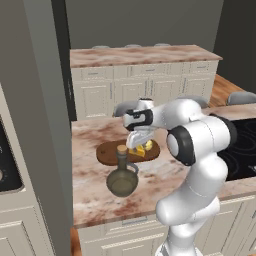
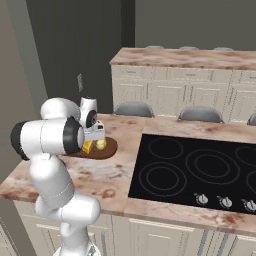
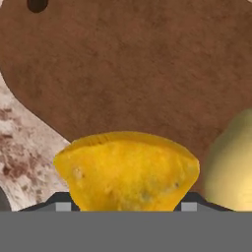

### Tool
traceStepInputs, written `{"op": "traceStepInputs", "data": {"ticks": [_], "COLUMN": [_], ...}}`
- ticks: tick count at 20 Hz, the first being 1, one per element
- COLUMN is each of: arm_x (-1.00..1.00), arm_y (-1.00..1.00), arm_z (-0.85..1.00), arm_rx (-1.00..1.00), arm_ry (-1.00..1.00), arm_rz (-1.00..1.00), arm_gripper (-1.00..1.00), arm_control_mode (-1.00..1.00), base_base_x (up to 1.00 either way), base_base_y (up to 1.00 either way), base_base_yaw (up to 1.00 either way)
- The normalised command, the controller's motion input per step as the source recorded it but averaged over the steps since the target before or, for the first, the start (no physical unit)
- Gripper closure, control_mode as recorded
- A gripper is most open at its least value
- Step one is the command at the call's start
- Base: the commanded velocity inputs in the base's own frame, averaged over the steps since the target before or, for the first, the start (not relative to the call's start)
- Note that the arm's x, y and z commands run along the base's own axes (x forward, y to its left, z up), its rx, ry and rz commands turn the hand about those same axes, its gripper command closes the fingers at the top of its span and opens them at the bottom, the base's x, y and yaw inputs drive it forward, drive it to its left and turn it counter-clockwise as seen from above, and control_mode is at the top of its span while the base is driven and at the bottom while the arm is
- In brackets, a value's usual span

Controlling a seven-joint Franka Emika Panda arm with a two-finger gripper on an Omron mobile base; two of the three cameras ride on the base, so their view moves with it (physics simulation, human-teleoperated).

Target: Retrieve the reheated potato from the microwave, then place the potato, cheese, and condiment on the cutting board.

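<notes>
Seen lower centre in hand view: gripper (image 3: 123,204) pinching one cheese (image 3: 127,170), beside one potato (image 3: 231,162). Shown mid-frame in left base view alone: one condiment (image 1: 122,175) off the cutting board (image 1: 107,152).

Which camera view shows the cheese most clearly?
The hand view: the cheese appears large, between the gripper fingertips, above the cutting board. Both base views show a small yellow piece under the hand.

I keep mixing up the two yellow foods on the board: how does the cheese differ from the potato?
The cheese is deep orange-yellow; the potato is paler, greenish-yellow. The cheese is a wedge with an edged top, the potato smooth and rounded. The cheese sits between the pincer tips; the potato lies free beside it. Both are over the cutting board.
</notes>
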Motion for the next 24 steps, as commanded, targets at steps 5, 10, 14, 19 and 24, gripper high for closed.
{"op": "traceStepInputs", "data": {"ticks": [5,10,14,19,24], "arm_x": [0.51,0.42,0.28,0.25,0.00], "arm_y": [0.19,0.03,0.00,0.00,-0.01], "arm_z": [-0.07,-0.15,-0.22,-0.21,-0.20], "arm_rx": [0.00,0.00,0.00,0.00,-0.01], "arm_ry": [0.03,0.00,0.01,0.00,0.00], "arm_rz": [0.00,0.00,0.00,0.00,0.00], "arm_gripper": [1.00,1.00,1.00,1.00,1.00], "arm_control_mode": [-1.00,-1.00,-1.00,-1.00,-1.00], "base_base_x": [0.00,0.00,0.00,0.00,0.00], "base_base_y": [0.00,0.00,0.00,0.00,0.00], "base_base_yaw": [0.00,0.00,0.00,0.00,0.00]}}
